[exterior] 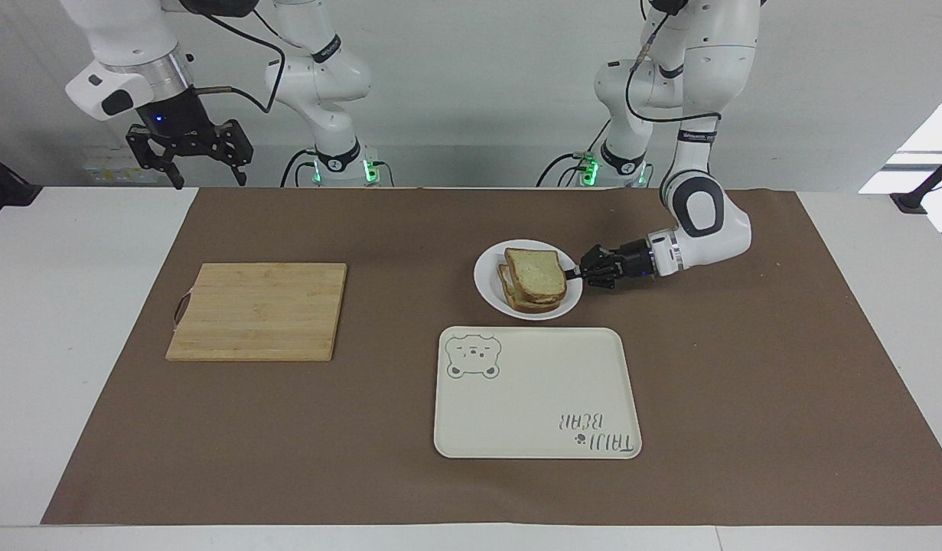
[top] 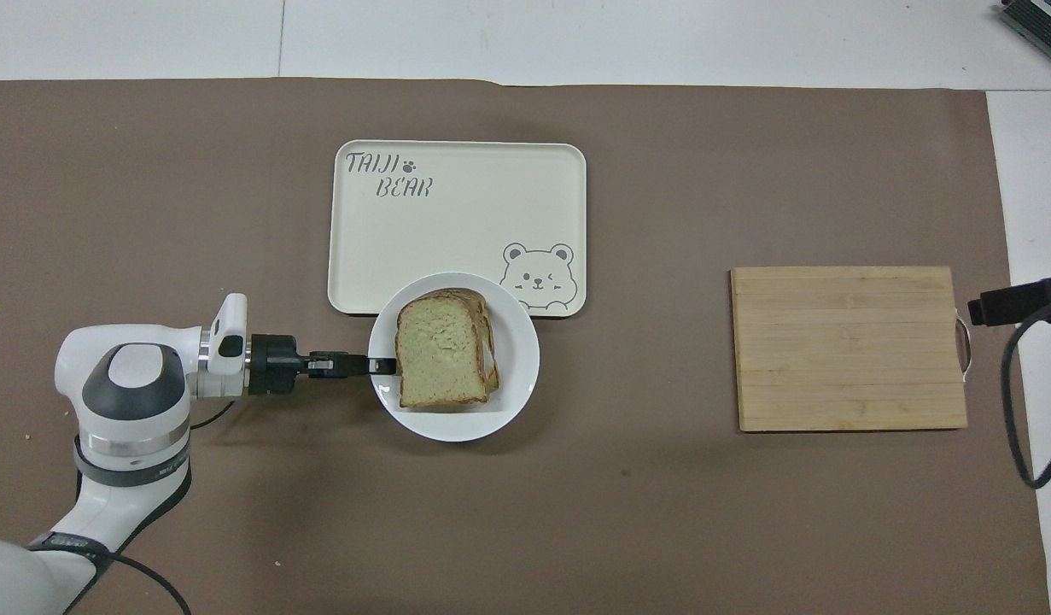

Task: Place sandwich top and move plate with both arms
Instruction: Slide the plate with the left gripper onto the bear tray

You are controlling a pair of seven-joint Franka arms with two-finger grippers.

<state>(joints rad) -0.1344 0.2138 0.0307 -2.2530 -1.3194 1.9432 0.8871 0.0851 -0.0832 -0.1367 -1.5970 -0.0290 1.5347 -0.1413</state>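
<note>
With the left end effector [exterior: 573, 271] clamped on the plate [exterior: 489, 285] rim, the plate hangs partly over the bear tray's edge. One-sided rim hold: rigid, slick, tips easily; sandwich top [exterior: 537, 275] loose. Right end effector [exterior: 189, 155] open, waiting.

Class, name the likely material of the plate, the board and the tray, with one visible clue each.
Plate: probably glazed ceramic or melamine; smooth, uniformly white.
Board: wood, likely bamboo; pale glued strips show.
Tray: probably matte plastic; cream, with a printed bear.
</note>
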